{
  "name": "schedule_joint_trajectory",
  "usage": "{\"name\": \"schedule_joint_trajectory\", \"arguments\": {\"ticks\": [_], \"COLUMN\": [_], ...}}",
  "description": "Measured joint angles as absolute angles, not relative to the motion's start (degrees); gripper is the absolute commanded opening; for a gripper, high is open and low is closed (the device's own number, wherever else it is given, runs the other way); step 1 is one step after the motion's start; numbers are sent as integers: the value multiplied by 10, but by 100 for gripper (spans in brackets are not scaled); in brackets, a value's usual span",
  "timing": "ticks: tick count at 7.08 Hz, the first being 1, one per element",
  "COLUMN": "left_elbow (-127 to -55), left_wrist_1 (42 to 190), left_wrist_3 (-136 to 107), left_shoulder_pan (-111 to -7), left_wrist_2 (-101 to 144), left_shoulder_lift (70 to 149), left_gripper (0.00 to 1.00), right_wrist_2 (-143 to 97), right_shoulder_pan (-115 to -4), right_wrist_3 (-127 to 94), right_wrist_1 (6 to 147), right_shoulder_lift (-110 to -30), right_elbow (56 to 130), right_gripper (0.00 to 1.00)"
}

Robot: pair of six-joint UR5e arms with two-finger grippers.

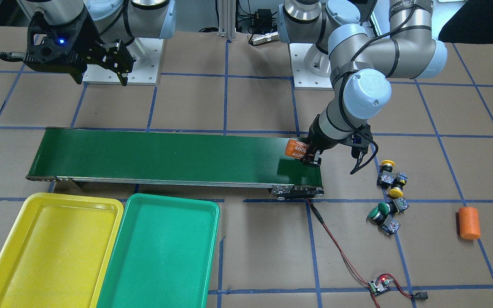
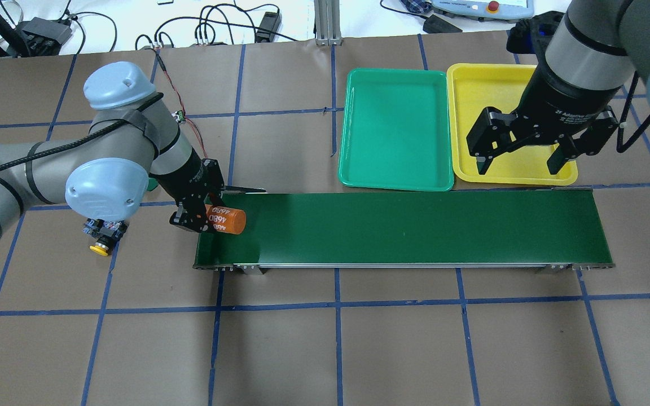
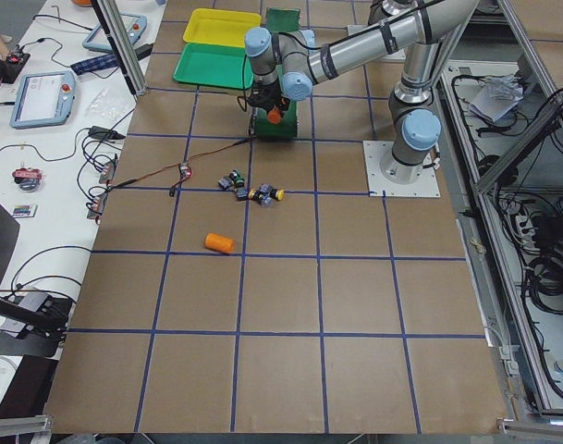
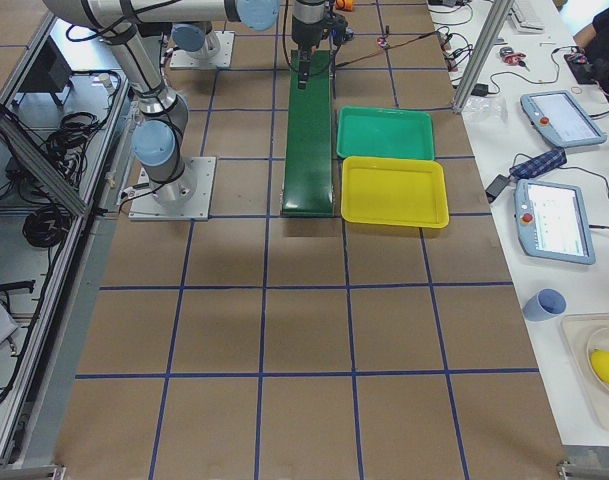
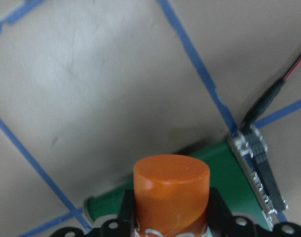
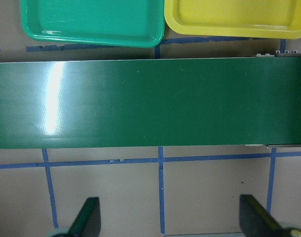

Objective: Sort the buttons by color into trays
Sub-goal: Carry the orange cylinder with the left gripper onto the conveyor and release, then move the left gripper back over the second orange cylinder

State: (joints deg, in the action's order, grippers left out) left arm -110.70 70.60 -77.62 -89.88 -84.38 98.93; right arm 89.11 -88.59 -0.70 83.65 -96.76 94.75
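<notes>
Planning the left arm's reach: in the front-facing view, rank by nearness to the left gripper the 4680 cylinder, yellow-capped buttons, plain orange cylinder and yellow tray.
1. 4680 cylinder: held in the left gripper.
2. yellow-capped buttons: just beyond, view's right.
3. plain orange cylinder: farther right.
4. yellow tray: far lower left.

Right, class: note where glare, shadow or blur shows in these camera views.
Right wrist view: a pale vertical glare streak crosses the conveyor belt towards its left. Left wrist view: the orange cylinder sits very close at the bottom edge, soft-edged. Front-facing view: a darker shadow patch lies on the belt just below the held cylinder.
</notes>
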Motion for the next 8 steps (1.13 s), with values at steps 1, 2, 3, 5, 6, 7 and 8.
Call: {"name": "schedule_joint_trajectory", "arguments": {"ticks": [1,2,3,5,6,7,8], "left_elbow": [-1108,-1108,-1107,-1110,-1108,-1104,-1099], "left_wrist_1": [706,705,705,706,704,705,707], "left_wrist_3": [-825,-871,-894,-886,-859,-846,-824], "left_shoulder_pan": [-906,-909,-909,-914,-917,-916,-914], "left_wrist_2": [-844,-844,-847,-902,-926,-934,-937], "left_shoulder_lift": [993,996,998,996,987,981,972], "left_gripper": [0,16,93,100,100,100,100], "right_wrist_2": [891,892,892,894,896,896,897], "right_shoulder_pan": [-886,-886,-886,-886,-886,-886,-886], "right_wrist_3": [-7,-7,-7,-7,-7,-7,-7], "right_wrist_1": [836,836,836,836,835,835,835], "right_shoulder_lift": [-968,-967,-967,-967,-967,-967,-967], "right_elbow": [947,947,947,947,947,947,947], "right_gripper": [100,100,100,100,100,100,100]}}
